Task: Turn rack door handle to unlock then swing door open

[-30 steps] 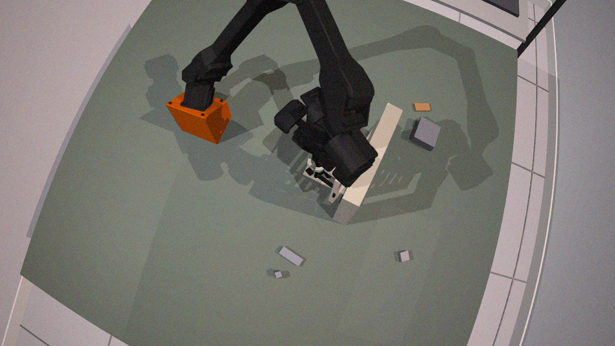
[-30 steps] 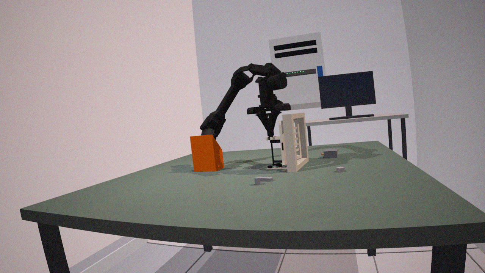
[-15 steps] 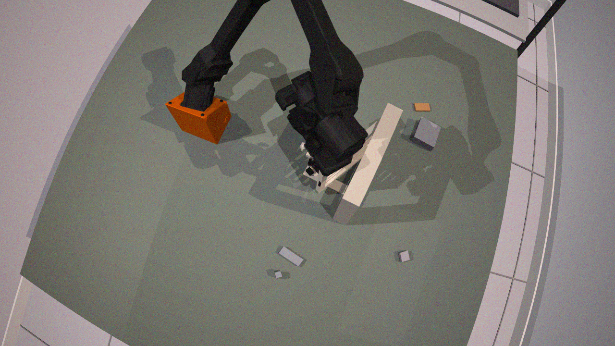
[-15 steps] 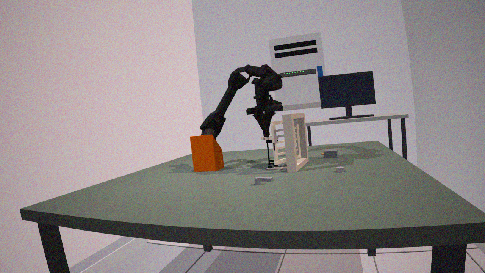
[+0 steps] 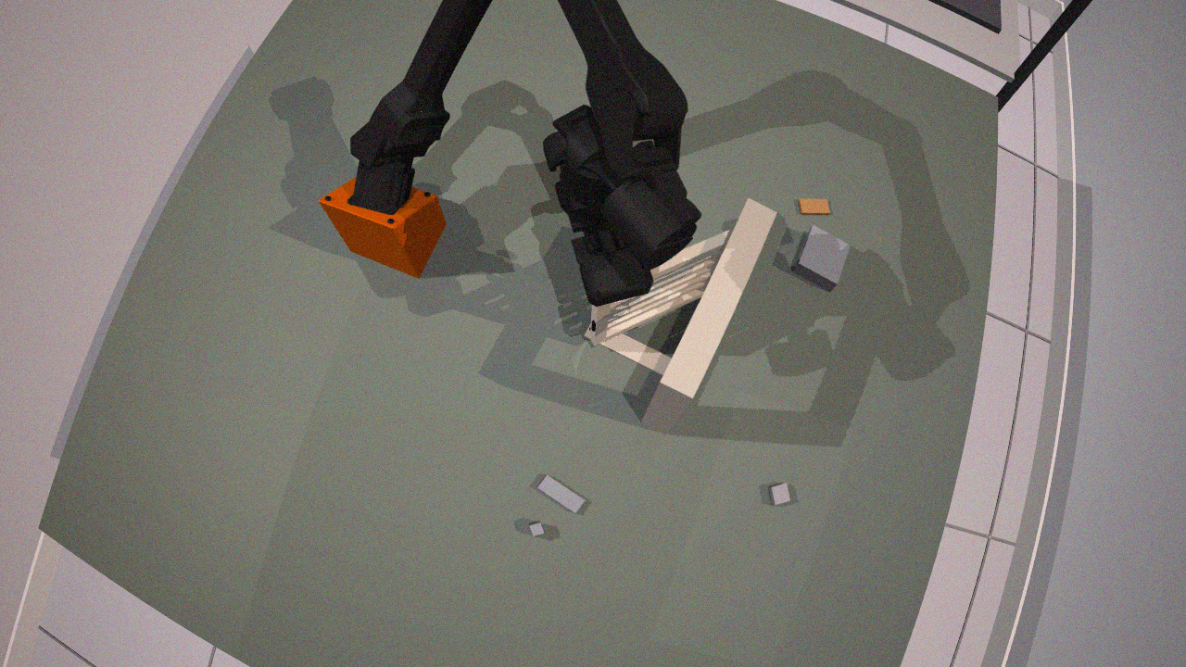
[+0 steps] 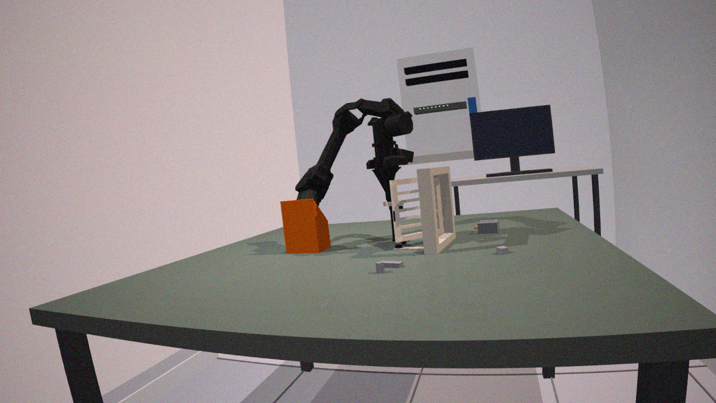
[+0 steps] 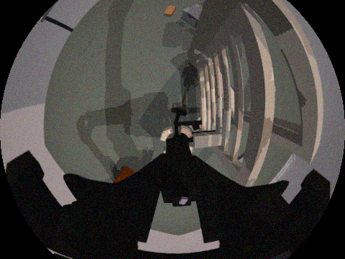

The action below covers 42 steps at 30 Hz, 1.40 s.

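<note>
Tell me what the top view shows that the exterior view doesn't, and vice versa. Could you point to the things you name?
Top only: black bolt heads (image 5: 390, 220) on the orange base (image 5: 364, 228) (image 6: 300, 228) (image 7: 124, 175).
Exterior only: wall cabinet (image 6: 435, 135) with green lights; the table's front legs (image 6: 80, 368).
Both: the orange base, the gripper (image 5: 613, 285) (image 6: 389, 197) (image 7: 178, 158) at the slatted door (image 5: 663, 290) (image 6: 410, 236) (image 7: 209, 97), and the door standing ajar from its frame (image 5: 719, 298) (image 6: 429, 215) (image 7: 269, 86).

overhead view, tableside exterior, downward wrist close-up
</note>
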Each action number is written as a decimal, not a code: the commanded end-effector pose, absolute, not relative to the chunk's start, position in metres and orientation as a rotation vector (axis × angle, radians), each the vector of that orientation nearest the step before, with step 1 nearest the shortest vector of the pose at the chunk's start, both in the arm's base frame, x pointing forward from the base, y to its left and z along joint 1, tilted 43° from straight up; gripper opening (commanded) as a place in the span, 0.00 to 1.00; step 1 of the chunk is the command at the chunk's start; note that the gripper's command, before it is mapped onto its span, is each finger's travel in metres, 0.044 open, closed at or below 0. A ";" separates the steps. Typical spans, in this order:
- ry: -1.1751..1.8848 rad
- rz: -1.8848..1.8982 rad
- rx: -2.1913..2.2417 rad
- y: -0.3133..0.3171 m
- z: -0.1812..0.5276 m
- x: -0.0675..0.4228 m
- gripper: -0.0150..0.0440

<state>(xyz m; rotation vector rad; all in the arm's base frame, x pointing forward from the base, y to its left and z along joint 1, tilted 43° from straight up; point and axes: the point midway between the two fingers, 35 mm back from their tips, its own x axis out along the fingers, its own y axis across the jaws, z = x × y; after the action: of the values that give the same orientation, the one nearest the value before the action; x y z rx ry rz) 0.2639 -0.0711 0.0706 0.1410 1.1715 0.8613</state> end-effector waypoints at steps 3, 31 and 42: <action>1.218 0.791 0.244 -0.058 0.081 0.259 0.27; 1.374 0.534 0.584 -0.013 0.121 0.258 0.27; 1.423 0.431 0.710 0.003 0.136 0.264 0.27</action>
<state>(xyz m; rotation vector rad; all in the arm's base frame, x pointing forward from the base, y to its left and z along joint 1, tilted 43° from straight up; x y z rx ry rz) 0.2609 -0.0030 0.1300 0.6573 1.4106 0.4683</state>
